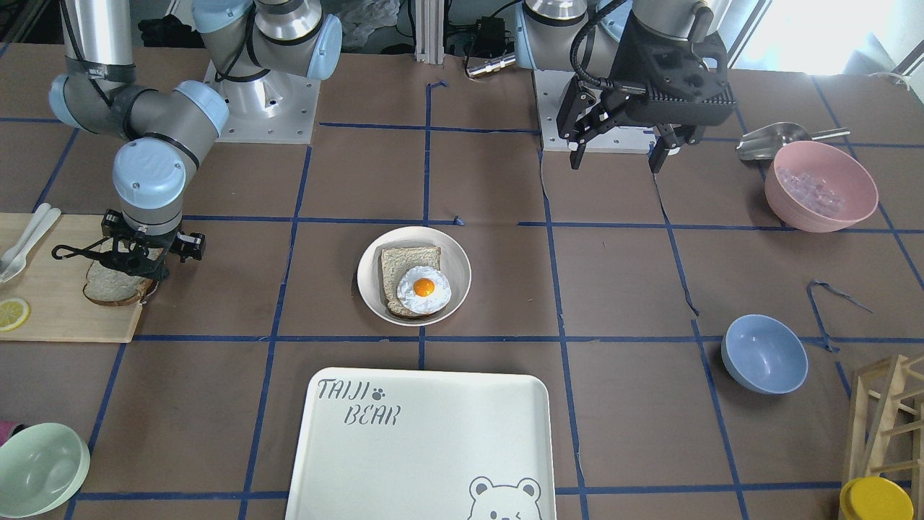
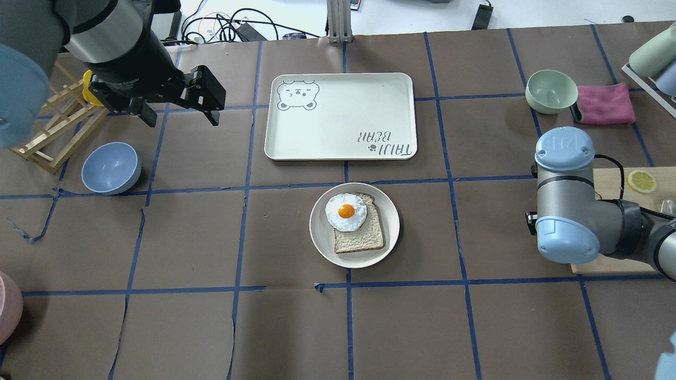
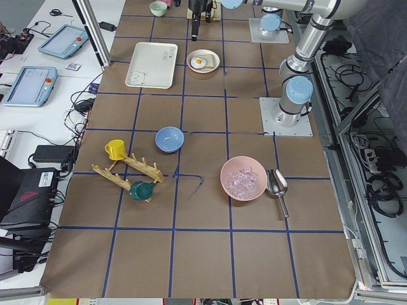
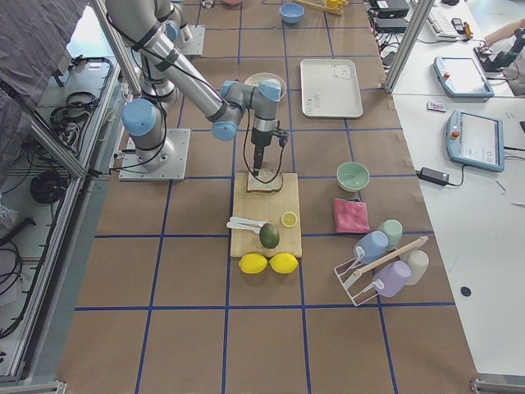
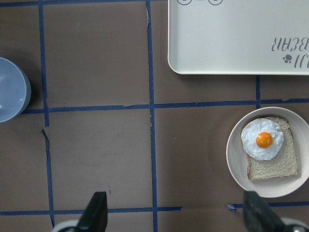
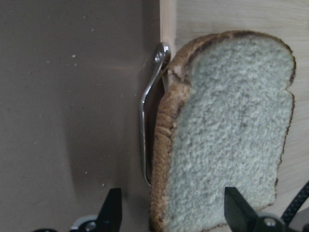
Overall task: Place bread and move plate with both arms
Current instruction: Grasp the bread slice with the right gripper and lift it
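The plain bread (image 1: 108, 285) lies on the wooden board (image 1: 50, 310) at its edge nearest the table's middle. My right gripper (image 1: 133, 273) hangs tilted just above it. In the right wrist view the bread (image 6: 227, 140) fills about the right half of the frame and my right gripper (image 6: 174, 215) is open, one finger beside the crust and one over the slice. The plate (image 1: 368, 289) sits mid-table and holds the egg-topped slice (image 1: 415, 285). My left gripper (image 1: 617, 155) is open and empty, high near its base; the plate (image 5: 236, 164) shows in its wrist view.
The bear-printed tray (image 1: 426, 448) lies beyond the plate from me. A blue bowl (image 1: 764, 354), a pink bowl (image 1: 821, 185) with a metal scoop (image 1: 769, 141), a green bowl (image 1: 40, 469) and a wooden rack (image 1: 888, 419) stand around. White spoons (image 1: 22, 242) and a lemon slice (image 1: 13, 313) share the board.
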You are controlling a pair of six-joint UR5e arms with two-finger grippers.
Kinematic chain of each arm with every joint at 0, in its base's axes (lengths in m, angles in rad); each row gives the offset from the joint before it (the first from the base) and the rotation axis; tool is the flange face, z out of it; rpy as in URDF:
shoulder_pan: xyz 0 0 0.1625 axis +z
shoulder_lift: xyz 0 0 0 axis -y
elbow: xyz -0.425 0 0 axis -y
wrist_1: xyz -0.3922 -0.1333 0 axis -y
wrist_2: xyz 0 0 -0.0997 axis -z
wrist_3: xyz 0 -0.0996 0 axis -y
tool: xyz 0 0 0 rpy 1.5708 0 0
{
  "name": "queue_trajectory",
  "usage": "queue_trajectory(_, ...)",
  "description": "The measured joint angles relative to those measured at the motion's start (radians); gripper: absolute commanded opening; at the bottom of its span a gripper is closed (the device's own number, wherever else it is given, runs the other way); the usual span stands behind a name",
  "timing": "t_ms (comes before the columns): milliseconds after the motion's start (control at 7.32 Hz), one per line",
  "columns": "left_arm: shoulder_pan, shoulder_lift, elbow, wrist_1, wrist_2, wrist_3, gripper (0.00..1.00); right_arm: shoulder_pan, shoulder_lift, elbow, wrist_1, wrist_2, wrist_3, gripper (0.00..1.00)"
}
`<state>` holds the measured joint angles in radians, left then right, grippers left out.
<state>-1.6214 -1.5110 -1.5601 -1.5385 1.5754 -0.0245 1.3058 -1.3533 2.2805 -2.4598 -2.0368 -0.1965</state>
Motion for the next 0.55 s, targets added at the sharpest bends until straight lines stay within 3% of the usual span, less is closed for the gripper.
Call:
queue_trajectory(137,0.000,0.000,0.000,0.000,0.000,0.000,1.00,-0.005,0.001,0.000,0.001,-0.005,-0.021,0.29)
queue_trajectory(273,0.000,0.000,0.000,0.000,0.000,0.000,1.00,-0.007,0.001,-0.001,0.003,-0.007,-0.035,0.07)
queue_trajectory(410,0.000,0.001,0.000,0.000,0.000,0.000,1.00,-0.008,0.000,-0.001,0.008,-0.008,-0.045,0.00)
queue_trajectory(547,0.000,0.001,0.000,0.000,0.000,0.000,1.00,-0.009,-0.003,-0.001,0.019,-0.006,-0.051,0.00)
